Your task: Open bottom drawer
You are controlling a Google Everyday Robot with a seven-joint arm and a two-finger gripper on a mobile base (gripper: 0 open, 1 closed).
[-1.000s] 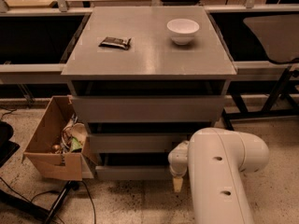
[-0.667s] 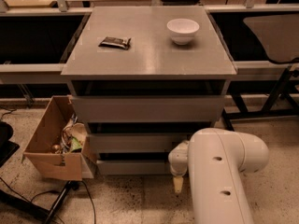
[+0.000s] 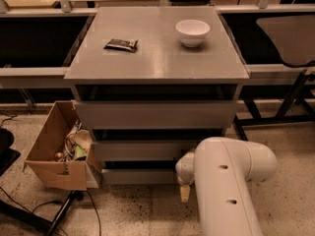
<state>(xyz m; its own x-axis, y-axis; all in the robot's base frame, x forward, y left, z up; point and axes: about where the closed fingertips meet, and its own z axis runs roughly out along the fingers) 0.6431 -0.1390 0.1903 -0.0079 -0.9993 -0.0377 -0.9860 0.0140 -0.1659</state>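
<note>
A grey cabinet with three handleless drawer fronts stands in the middle of the camera view. The bottom drawer is the slimmest front, lowest down, just above the floor. It sits about flush with the fronts above it. My white arm comes up from the bottom right. My gripper hangs at the arm's left end, in front of the right part of the bottom drawer. One pale fingertip points down toward the floor.
A white bowl and a dark snack packet lie on the cabinet top. An open cardboard box of rubbish stands at the cabinet's left. Cables and a stand leg lie on the speckled floor.
</note>
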